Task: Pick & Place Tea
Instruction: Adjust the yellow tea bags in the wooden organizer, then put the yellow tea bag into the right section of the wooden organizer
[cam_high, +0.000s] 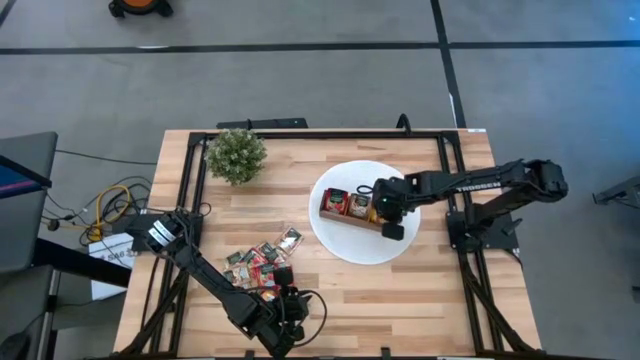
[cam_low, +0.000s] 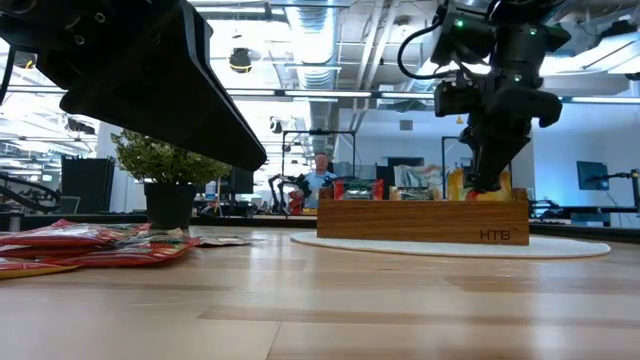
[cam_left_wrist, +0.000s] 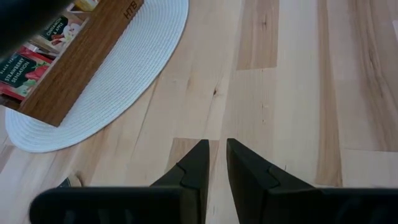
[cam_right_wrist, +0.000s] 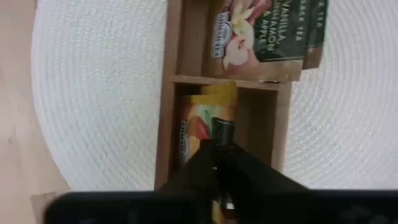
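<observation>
The brown three-compartment tray (cam_high: 352, 208) stands on the white plate (cam_high: 365, 248), with tea sachets standing in it. My right gripper (cam_right_wrist: 221, 134) points steeply down, shut, at the compartment nearest the table's right edge, where a yellow-orange sachet (cam_right_wrist: 200, 124) stands. The middle compartment holds dark green sachets (cam_right_wrist: 267, 31). A pile of loose, mostly red tea sachets (cam_high: 262, 262) lies flat on the table, near left. My left gripper (cam_left_wrist: 215, 163) hovers beside the pile with a narrow gap and nothing between its fingers. My right gripper has its shut fingertips (cam_right_wrist: 224, 129) over the yellow-orange sachet's upper edge, coming from above. The fingers themselves hide the spot, and I cannot tell whether they touch the sachet or pinch it.
A small potted plant (cam_high: 236, 155) stands at the far left of the table. Black frame rails (cam_high: 450, 190) run along the table's left, right and far edges. Bare wood (cam_left_wrist: 298, 93) lies between the pile and the plate. A person sits in the room behind the table.
</observation>
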